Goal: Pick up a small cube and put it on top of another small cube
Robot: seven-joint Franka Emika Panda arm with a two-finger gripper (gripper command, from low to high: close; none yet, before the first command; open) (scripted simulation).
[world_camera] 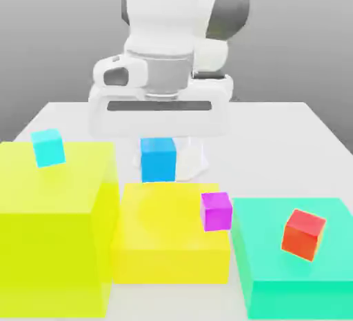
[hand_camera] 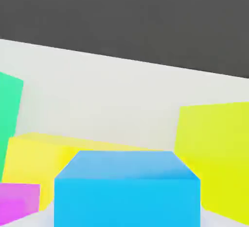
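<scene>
Yellow-green, the large plain block (world_camera: 52, 223) occupies the near corner at the exterior view's left, and a small cyan cube (world_camera: 48, 147) rests tilted on its top face. Beside it, centred, sits a lower yellow block (world_camera: 165, 244); a small magenta cube (world_camera: 216, 211) lies at that block's edge toward the exterior view's right. A flat green block (world_camera: 276, 271) follows on that side and carries a tilted small red cube (world_camera: 303, 233). Behind the yellow block, the small azure-blue cube (world_camera: 158, 159) hangs under the white two-finger gripper (world_camera: 159, 140), which is clenched on it; the cube appears raised above the white table (world_camera: 289, 133). Seen from the hand view, this cube (hand_camera: 126, 192) sits closest, upright, with the yellow block (hand_camera: 34, 158) beyond it. No brand, label or lettering is legible on any surface.
</scene>
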